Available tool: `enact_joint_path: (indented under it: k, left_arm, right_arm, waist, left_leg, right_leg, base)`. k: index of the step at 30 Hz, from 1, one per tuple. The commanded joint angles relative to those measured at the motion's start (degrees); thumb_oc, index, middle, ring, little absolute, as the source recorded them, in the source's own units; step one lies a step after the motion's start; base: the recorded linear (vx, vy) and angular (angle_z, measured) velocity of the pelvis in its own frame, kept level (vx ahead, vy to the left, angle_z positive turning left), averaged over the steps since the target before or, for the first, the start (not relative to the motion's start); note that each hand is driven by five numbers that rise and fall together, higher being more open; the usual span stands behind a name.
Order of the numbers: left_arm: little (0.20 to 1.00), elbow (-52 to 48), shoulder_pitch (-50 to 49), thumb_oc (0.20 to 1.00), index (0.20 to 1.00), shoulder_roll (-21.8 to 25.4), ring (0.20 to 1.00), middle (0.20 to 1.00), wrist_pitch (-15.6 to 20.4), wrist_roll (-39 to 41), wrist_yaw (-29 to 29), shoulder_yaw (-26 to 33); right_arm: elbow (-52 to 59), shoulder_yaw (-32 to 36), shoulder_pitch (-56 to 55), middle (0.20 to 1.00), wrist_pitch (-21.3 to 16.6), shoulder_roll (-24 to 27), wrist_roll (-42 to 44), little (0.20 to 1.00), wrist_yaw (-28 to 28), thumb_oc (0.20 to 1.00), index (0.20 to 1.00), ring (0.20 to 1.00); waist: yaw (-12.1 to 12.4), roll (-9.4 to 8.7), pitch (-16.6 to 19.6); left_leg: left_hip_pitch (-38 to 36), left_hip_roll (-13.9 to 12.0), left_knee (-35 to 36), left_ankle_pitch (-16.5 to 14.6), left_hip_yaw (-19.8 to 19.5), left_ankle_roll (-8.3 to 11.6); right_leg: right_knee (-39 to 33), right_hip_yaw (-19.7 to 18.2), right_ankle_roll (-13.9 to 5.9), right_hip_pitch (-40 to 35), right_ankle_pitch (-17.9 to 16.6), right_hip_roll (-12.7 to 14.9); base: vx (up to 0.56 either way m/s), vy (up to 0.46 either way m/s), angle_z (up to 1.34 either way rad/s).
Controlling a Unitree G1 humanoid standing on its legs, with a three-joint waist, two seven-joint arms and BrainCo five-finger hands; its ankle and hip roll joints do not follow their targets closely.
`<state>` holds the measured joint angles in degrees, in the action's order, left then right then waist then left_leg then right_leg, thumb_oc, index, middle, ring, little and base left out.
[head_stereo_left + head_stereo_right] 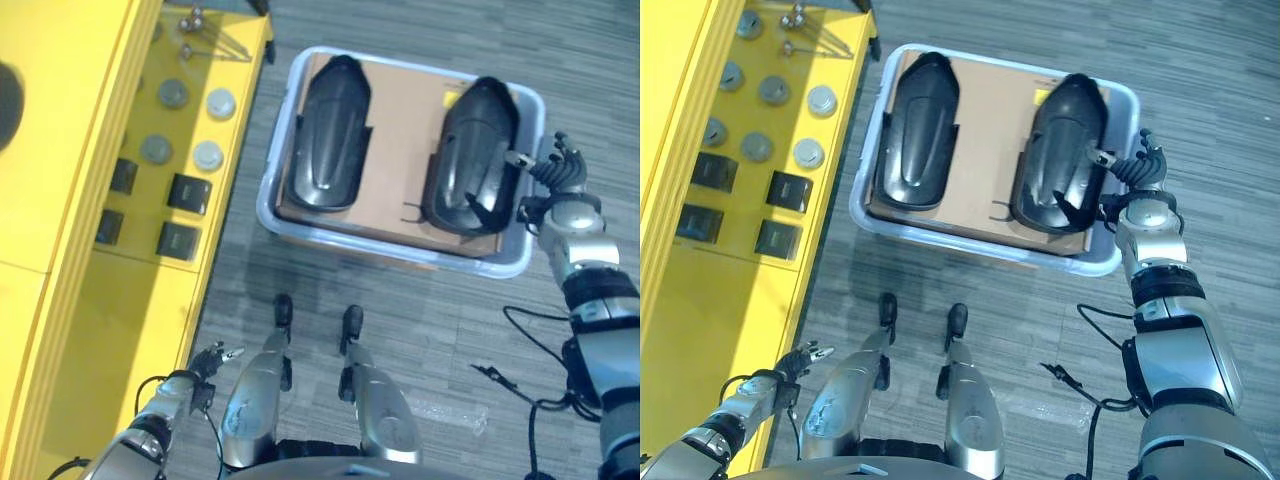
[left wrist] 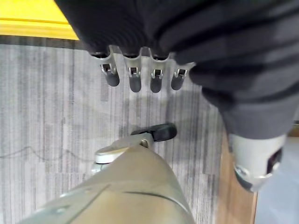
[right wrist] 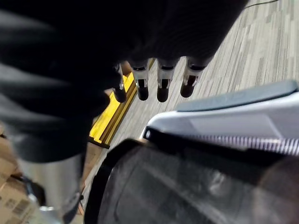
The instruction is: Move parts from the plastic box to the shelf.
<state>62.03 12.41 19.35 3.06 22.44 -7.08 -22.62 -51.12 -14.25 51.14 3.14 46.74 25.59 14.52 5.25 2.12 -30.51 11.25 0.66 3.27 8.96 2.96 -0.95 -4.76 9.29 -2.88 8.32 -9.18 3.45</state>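
I have my right hand (image 1: 1140,170) at the box's (image 1: 985,248) right rim, fingers straight and spread, thumb hovering above the right black part (image 1: 1060,160), gripping nothing yet. Both parts lie in the box on a cardboard sheet (image 1: 990,130); the left part (image 1: 915,130) sits along the box's left wall, the right one along the right wall. My left hand (image 1: 205,362) hangs low beside the shelf's (image 1: 80,150) front edge, fingers relaxed and empty, idle. The shelf, left of the box, already carries round caps (image 1: 215,103) and dark square blocks (image 1: 188,192). My read: this is the reach for the right part, nothing moved yet. To do it well I'd slide the fingers over the part's outer edge from the rim side, thumb under the inner lip, and curl firmly before lifting; the shell looks glossy and curved, so a shallow pinch may slip. Lift clear of the box wall before swinging toward the shelf.
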Motion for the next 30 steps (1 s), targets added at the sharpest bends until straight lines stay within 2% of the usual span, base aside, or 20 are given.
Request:
enact_joint_path:
  k: [1,3,8,12,13,14,18,22,23,25,26,29,30]
  left_arm:
    - [1.0,1.9,0.8,1.0,1.0,1.1,1.0,1.0,0.9,2.0,-0.7,-1.5]
    - [1.0,1.5,1.3,1.0,1.0,1.1,1.0,1.0,1.0,3.0,-1.0,-1.8]
    - [1.0,0.5,2.2,1.0,1.0,1.1,1.0,1.0,2.0,4.5,-1.3,-2.9]
    - [1.0,-0.3,2.0,1.0,1.0,0.8,1.0,1.0,3.6,4.8,-1.6,-4.3]
    - [1.0,-0.5,1.8,1.0,1.0,0.8,1.0,1.0,3.9,4.8,-1.7,-4.4]
    - [1.0,-0.7,1.5,1.0,1.0,0.9,1.0,1.0,4.2,4.8,-1.9,-4.5]
    - [1.0,-1.1,1.1,1.0,1.0,1.1,1.0,1.0,4.9,4.2,-2.1,-4.6]
    - [1.0,-1.8,0.5,1.0,1.0,1.3,1.0,1.0,5.5,3.1,-1.6,-4.6]
    - [1.0,-2.1,0.4,1.0,1.0,1.3,1.0,1.0,6.0,2.4,-1.2,-4.4]
    - [1.0,-3.2,-0.7,1.0,1.0,1.8,1.0,1.0,6.8,1.6,0.5,-4.1]
    - [1.0,-3.8,-1.1,1.0,1.0,2.2,1.0,1.0,8.3,0.1,2.4,-3.9]
    - [1.0,-5.6,-1.5,1.0,1.0,3.1,1.0,1.0,8.7,0.3,4.3,-2.9]
    - [1.0,-6.6,-1.6,1.0,1.0,3.4,1.0,1.0,9.1,-0.2,5.8,-2.2]
  right_arm:
    - [-0.8,-4.0,2.0,1.0,3.1,4.6,-0.3,1.0,0.5,1.0,1.0,1.0]
    - [-3.7,-6.2,3.9,1.0,5.7,4.8,-1.4,1.0,-1.5,1.0,1.0,1.0]
    - [-11.8,-9.2,5.7,1.0,13.6,4.2,-5.6,1.0,-1.3,1.0,1.0,1.0]
    - [-17.8,-9.6,6.3,1.0,17.5,3.7,-6.9,1.0,-0.7,1.0,1.0,1.0]
    - [-18.0,-9.5,6.3,0.63,18.5,3.5,-7.2,0.63,-0.4,0.63,0.63,0.63]
    - [-18.5,-9.3,6.1,0.2,19.6,3.3,-7.7,0.2,-0.5,0.2,0.2,0.2]
    - [-20.1,-9.1,5.4,0.2,21.3,2.9,-8.7,0.2,0.2,0.2,0.2,0.2]
    - [-20.3,-7.8,3.0,0.2,20.1,3.2,-8.9,0.2,-0.7,0.2,0.2,0.2]
    - [-20.2,-7.4,2.2,0.2,18.9,3.3,-8.6,0.2,-0.8,0.2,0.2,0.2]
    - [-18.7,-5.9,-0.7,0.2,10.5,4.0,-8.3,0.2,-0.7,0.2,0.2,0.2]
    - [-16.5,-5.0,-2.2,0.2,6.4,4.0,-9.2,0.2,0.4,0.2,0.2,0.2]
    - [-10.6,-4.3,-5.0,0.2,3.9,4.1,-11.2,0.2,3.2,0.2,0.2,0.2]
    - [-7.7,-4.0,-6.5,0.2,1.9,4.3,-12.3,0.2,4.7,0.2,0.2,0.2]
  waist:
    - [-0.1,-1.75,2.1]
    - [0.1,-1.17,1.4]
    - [0.7,-0.25,0.7]
    - [1.2,0.82,0.7]
    - [1.2,0.99,0.7]
    - [1.3,1.23,0.7]
    - [1.3,1.66,0.7]
    - [1.0,1.68,0.7]
    - [1.0,1.64,0.8]
    - [0.8,1.36,2.0]
    - [0.7,1.11,3.0]
    - [0.1,0.61,4.5]
    - [-0.3,0.37,5.2]
  left_leg:
    - [1.3,-0.6,-6.2,-8.6,-2.1,1.03]
    - [1.8,-0.5,-6.2,-8.3,-2.4,1.19]
    - [2.9,-0.5,-5.6,-7.6,-2.4,1.14]
    - [3.8,-0.4,-5.3,-7.4,-2.8,1.13]
    - [3.8,-0.3,-5.2,-7.4,-2.8,1.14]
    - [3.6,-0.3,-4.9,-7.3,-2.8,1.18]
    - [2.4,-0.4,-3.9,-7.2,-2.5,1.32]
    - [0.1,-0.4,-3.3,-7.4,-2.5,1.48]
    - [-0.4,-0.4,-3.1,-7.4,-2.4,1.55]
    - [-2.8,-0.5,-1.9,-7.6,-2.4,1.9]
    - [-3.5,-0.6,-1.5,-7.6,-2.4,2.06]
    - [-5.0,-0.8,-0.7,-7.5,-2.0,2.44]
    - [-5.5,-0.9,-0.4,-7.4,-1.8,2.57]
  right_leg:
    - [6.5,-0.1,-2.11,1.5,7.6,3.5]
    - [7.0,0.2,-2.01,2.2,7.7,3.8]
    - [7.5,0.9,-2.05,3.7,7.6,4.5]
    - [8.0,1.6,-1.95,4.7,7.7,4.8]
    - [8.0,1.6,-1.94,4.8,7.7,4.9]
    - [7.9,1.7,-1.93,4.6,7.7,4.9]
    - [7.4,1.8,-2.01,3.7,7.6,5.2]
    - [6.8,1.9,-1.9,1.7,7.7,5.2]
    - [6.5,2.0,-1.9,1.1,7.7,5.2]
    - [5.1,2.3,-1.96,-1.3,7.7,4.9]
    - [4.5,2.3,-2.08,-1.9,7.5,4.7]
    - [3.6,2.5,-2.24,-3.2,7.3,4.5]
    - [3.2,2.5,-2.35,-3.7,7.1,4.4]
  base:
    - [-0.04,0.055,0.1]
    - [-0.03,0.047,0.08]
    - [-0.03,0.016,0.06]
    - [-0.02,0.008,0.06]
    - [0.0,0.0,0.0]
    - [0.0,0.0,0.0]
    - [0.0,0.0,0.0]
    - [0.0,0.0,0.02]
    - [0.03,-0.018,0.05]
    - [0.05,-0.042,0.05]
    - [0.05,-0.037,0.01]
    - [0.02,-0.028,-0.01]
    - [0.01,-0.034,-0.06]
